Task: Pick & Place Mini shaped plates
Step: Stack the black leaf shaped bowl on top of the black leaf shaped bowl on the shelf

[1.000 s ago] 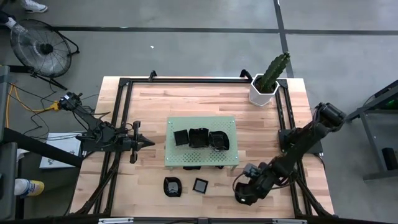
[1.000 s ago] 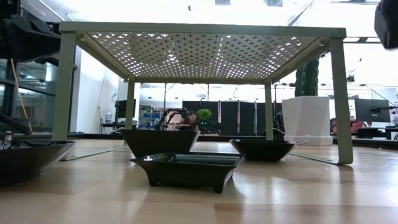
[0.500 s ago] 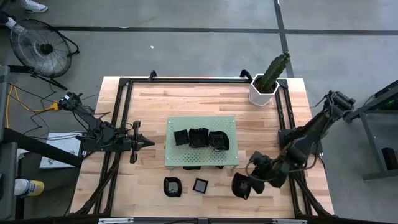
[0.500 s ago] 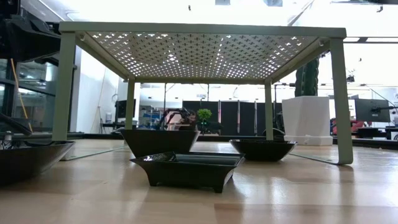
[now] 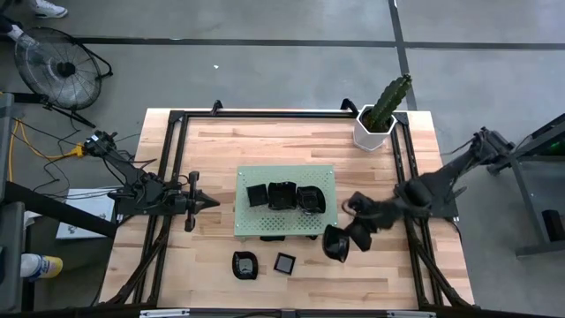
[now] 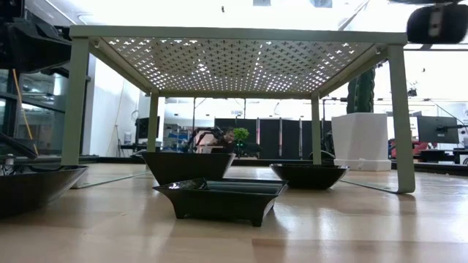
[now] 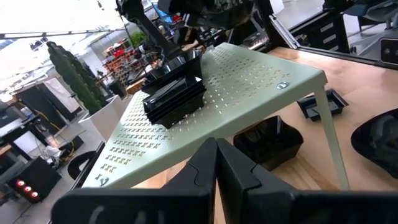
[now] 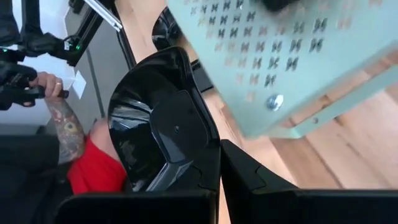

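A green perforated board stands on legs mid-table. Black mini shaped plates rest on its top; two more lie on the table in front of it, and others sit beneath it. My right gripper hangs by the board's near right corner, shut on one glossy black plate. My left gripper waits shut and level at the board's left side, also seen in its own wrist view. My right gripper pinches the plate at its rim, one finger lying on the plate's hollow inner face, the other outside. It slants down from the table's right. The plate is lifted clear of the table and stands tilted on edge, its hollow turned sideways.
A white hexagonal pot with a cactus stands at the far right corner. Black frame rails run along the table's edges. A person's arm shows beyond the table's near side in the right wrist view.
My right gripper has risen from the near right part of the table and moved toward the far edge and a little left, up to the green board's near right corner. It has tipped nearer to level. The black plate has come up with it, clear of the table.
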{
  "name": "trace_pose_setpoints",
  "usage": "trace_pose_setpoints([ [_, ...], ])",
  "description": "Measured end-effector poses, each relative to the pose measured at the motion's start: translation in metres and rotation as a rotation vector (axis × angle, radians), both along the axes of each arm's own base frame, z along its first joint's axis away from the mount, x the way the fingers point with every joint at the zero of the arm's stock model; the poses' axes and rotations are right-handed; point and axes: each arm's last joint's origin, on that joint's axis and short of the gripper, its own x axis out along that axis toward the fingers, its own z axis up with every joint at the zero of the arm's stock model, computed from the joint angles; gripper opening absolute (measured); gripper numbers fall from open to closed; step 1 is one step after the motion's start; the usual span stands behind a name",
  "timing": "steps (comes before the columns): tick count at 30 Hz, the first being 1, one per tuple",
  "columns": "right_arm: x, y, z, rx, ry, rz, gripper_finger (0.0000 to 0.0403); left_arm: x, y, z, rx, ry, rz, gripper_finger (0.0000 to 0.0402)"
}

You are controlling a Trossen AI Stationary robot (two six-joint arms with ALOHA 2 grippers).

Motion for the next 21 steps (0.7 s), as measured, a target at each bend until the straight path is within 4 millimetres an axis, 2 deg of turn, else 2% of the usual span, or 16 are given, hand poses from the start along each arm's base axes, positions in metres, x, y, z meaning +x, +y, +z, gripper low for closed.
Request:
trace_pose_setpoints([
  [12, 0.009, -0.060, 0.008, -0.020, -0.009, 0.062, 0.0000, 0.000, 0.001, 0.000, 0.003, -0.001, 0.021, 0.0001],
  [21, 0.008, -0.092, 0.044, -0.149, -0.037, 0.080, 0.0000, 0.000, 0.001, 0.000, 0.003, -0.001, 0.021, 0.0001],
])
